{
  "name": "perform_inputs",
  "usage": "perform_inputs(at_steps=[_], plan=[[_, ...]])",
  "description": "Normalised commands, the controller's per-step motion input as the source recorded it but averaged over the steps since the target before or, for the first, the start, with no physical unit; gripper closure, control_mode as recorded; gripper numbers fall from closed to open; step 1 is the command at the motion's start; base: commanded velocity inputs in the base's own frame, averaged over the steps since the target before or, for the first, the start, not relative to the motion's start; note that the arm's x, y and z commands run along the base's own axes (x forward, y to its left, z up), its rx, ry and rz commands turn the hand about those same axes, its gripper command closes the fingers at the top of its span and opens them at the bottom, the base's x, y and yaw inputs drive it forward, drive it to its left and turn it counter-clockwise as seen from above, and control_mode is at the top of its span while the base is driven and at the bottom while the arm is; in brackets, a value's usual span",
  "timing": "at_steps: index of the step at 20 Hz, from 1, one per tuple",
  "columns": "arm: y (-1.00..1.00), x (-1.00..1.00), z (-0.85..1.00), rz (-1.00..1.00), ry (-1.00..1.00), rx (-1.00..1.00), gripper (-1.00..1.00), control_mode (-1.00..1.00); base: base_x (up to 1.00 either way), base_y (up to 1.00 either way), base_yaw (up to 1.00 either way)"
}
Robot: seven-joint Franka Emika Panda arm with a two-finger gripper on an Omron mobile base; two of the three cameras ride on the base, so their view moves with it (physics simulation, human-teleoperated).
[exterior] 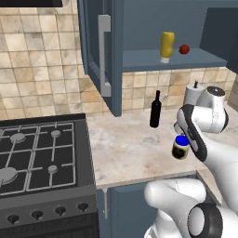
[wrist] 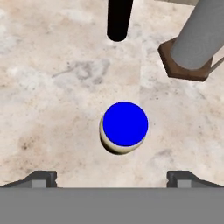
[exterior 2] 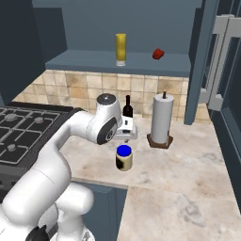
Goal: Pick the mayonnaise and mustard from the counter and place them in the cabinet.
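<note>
One of the two items looks sorted already, so I'd call this roughly halfway. In the left base view the mustard (exterior: 167,46) is standing upside down on its cap on the cabinet (exterior: 172,59) shelf, with a small red ball (exterior: 184,49) just beside it, and the cabinet door (exterior: 103,51) hangs open over the counter (exterior: 130,148). The mayonnaise (exterior: 180,147) is down on the counter near its front edge, partly tucked behind the arm, with the wine bottle (exterior: 155,109) standing further back and the gas stove (exterior: 42,158) off to the left. From the right base view it's the same story: mustard up on the shelf, mayo jar (exterior 2: 124,157) sitting upright on the stone with its blue lid on, and the gripper (exterior 2: 126,134) hanging just above and behind it, not touching. The paper towel roll (exterior 2: 161,120) on its brown stand is close by on the right, and the wine bottle is right behind the hand. The hand view looks straight down on the blue lid (wrist: 125,124), pretty much centred between the two fingertips (wrist: 43,178), which are spread wide with nothing between them, so the hand is empty and fully open. What's left, I reckon: drop down around the jar, close on it, lift it clear of the towel stand and bottle, and put it on the shelf next to the mustard.
</note>
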Motion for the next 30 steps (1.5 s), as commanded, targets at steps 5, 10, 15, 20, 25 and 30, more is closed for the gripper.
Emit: perform_inputs(at_steps=[5,10,15,20,25,30], plan=[[0.0,-0.31,-0.22,0.0,0.0,0.02,-1.0,-1.0,0.0,0.0,0.0],[0.0,-0.15,-0.13,0.0,0.0,0.01,-1.0,-1.0,0.0,0.0,0.0],[0.0,-0.01,-0.05,0.0,0.0,0.0,-1.0,-1.0,0.0,0.0,0.0],[0.0,0.0,-0.11,0.0,0.0,0.0,-1.0,-1.0,0.0,0.0,0.0],[-0.01,0.0,-0.24,0.0,0.0,0.0,-1.0,-1.0,0.0,0.0,0.0],[-0.03,0.0,-0.21,0.0,0.0,0.0,-1.0,-1.0,0.0,0.0,0.0]])
